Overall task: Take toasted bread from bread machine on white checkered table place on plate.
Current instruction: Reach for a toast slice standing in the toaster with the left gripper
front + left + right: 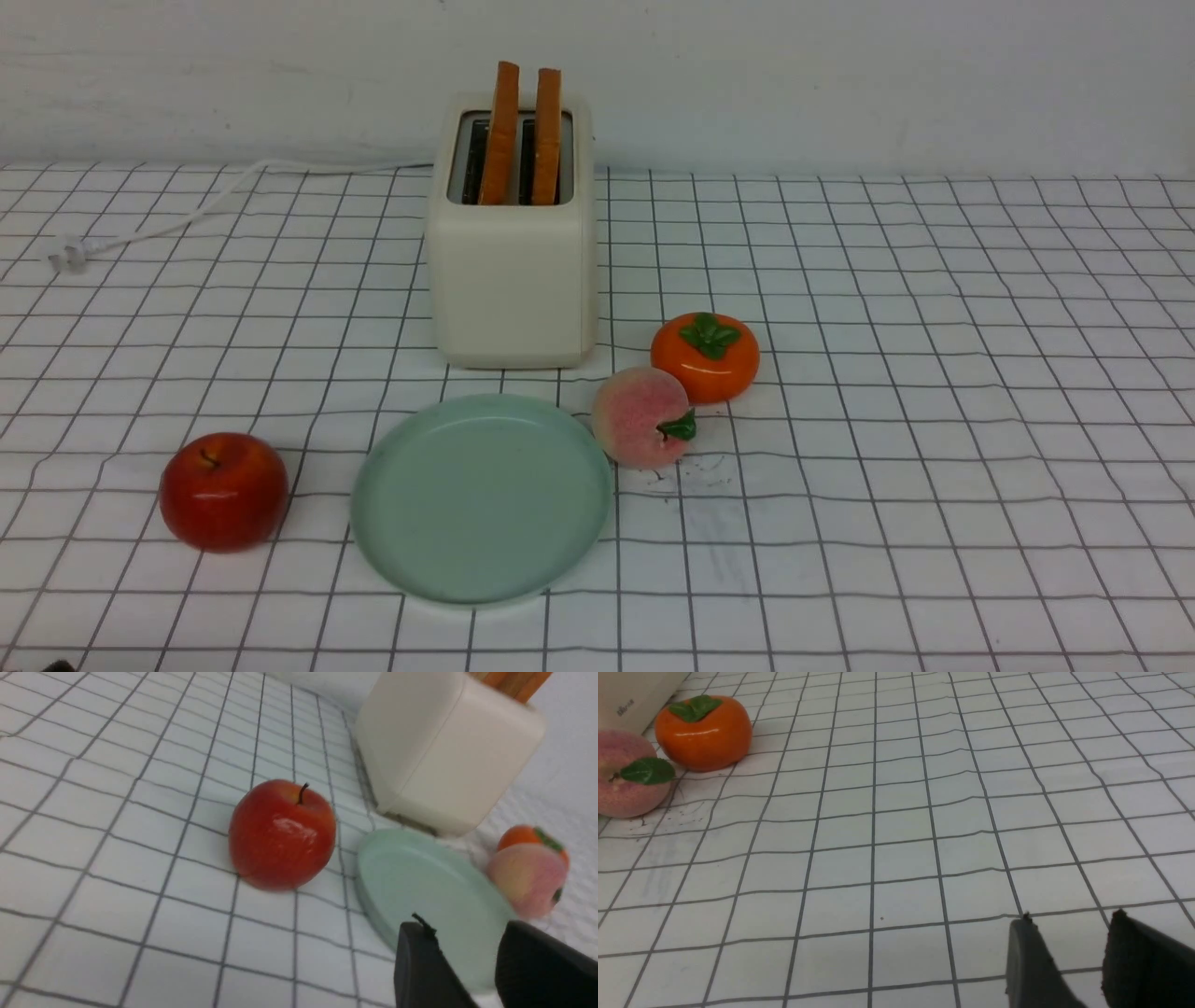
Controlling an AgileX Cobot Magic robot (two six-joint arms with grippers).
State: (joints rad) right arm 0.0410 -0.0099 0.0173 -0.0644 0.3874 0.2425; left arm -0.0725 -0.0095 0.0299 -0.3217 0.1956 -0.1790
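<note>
So, front view, bread machine: boxy cream-white two-slot toaster (512, 280), upper middle of the frame, sitting toward the back of the white cloth table with the thin dark grid (934, 392).
Front view, toast: two square slices with orange-brown crust, the left slice (501, 131) and the right slice (547, 135). Both stand upright in the dark slots, edge-on to the camera, sticking well out of the top.
Front view, plate: round pale mint-green plate (481, 499), lower middle of the frame, just in front of the toaster.
Front view, fruit: shiny red apple (224, 490) at lower left, near the plate but apart from it. The fuzzy pink peach with a green leaf (642, 417) is right at the plate's upper right rim, can't tell if it's touching. The glossy orange persimmon with a green top (705, 357) is just behind the peach.
Front view, cord: white power cord (187, 210) runs from the toaster toward the upper left and ends in a plug (70, 254) lying on the table.
Left wrist view, pincer: left gripper (467, 933) has its two dark fingers parted with a clear gap, gripping nothing, held up short of the plate.
Left wrist view, around it: the apple is beside the plate, the toaster behind it, and the peach and persimmon sit past the plate's far edge.
Right wrist view, pincer: right gripper (1071, 919) is parted too, holding nothing, over plain grid cloth.
Right wrist view, around it: the peach and persimmon sit side by side, well apart from the gripper, next to a corner of the toaster.
</note>
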